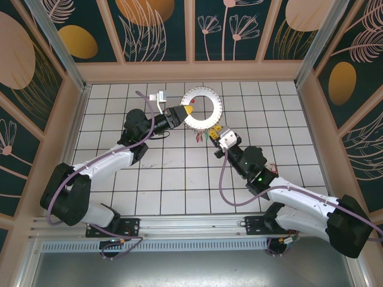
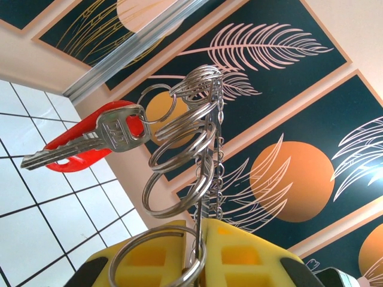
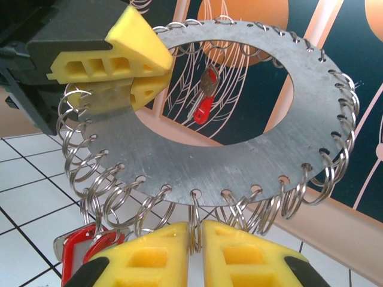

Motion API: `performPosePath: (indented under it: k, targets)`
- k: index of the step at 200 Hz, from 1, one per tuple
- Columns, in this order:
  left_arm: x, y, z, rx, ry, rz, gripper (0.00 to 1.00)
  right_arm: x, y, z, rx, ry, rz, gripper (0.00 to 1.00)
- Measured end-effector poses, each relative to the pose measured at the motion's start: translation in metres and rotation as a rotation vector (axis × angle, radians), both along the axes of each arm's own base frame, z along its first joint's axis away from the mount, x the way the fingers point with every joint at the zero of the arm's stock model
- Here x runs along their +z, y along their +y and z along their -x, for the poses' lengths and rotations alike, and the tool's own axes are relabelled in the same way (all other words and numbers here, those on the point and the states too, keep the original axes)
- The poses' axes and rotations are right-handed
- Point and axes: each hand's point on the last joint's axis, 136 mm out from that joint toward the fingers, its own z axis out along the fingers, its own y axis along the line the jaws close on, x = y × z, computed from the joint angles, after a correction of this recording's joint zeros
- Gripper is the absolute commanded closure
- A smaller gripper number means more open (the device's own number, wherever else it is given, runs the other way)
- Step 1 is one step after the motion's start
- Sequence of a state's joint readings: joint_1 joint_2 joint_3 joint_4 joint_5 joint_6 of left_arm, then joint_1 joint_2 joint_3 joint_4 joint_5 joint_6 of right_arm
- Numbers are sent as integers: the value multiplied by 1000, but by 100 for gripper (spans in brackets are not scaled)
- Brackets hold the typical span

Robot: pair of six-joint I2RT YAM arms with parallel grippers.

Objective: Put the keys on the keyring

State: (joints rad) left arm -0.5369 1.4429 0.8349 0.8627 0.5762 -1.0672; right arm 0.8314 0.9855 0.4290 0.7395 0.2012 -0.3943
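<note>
Pinching the keyring [image 3: 239,161] by its rim, the left gripper [image 3: 140,78] holds it; a red-tagged key [image 3: 202,101] hangs beyond its fingers. Just below the rim, the right gripper [image 3: 196,239] is closed on one split ring [image 3: 194,209], which is probably best held firm without twisting.

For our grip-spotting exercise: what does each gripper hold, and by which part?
Left gripper clamps the keyring by its rim; right gripper pinches a small split ring hanging from the keyring's near edge.
</note>
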Motion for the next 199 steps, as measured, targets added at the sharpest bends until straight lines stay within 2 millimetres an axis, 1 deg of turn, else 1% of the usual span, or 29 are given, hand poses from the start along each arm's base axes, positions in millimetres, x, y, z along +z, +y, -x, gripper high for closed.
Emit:
performPosePath:
  k: [28, 77, 87, 107, 151, 180, 199]
  targets:
    - [0, 0, 0, 0, 0, 0, 94, 4, 0, 0, 1, -8, -16, 88]
    - [0, 0, 0, 0, 0, 0, 94, 2, 1, -1, 1, -4, -21, 92]
    - [0, 0, 0, 0, 0, 0, 94, 2, 1, -1, 1, -4, -20, 97]
    - [0, 0, 0, 0, 0, 0, 94, 2, 1, -1, 2, 1, -27, 100]
    - [-1, 1, -2, 9, 7, -2, 93, 3, 0, 0, 5, 14, -45, 100]
    - [-4, 2, -5, 26, 26, -2, 92, 9, -2, 2, 8, 18, -74, 100]
    - [-5, 2, -6, 32, 39, -1, 92, 7, -3, 2, 8, 31, -77, 100]
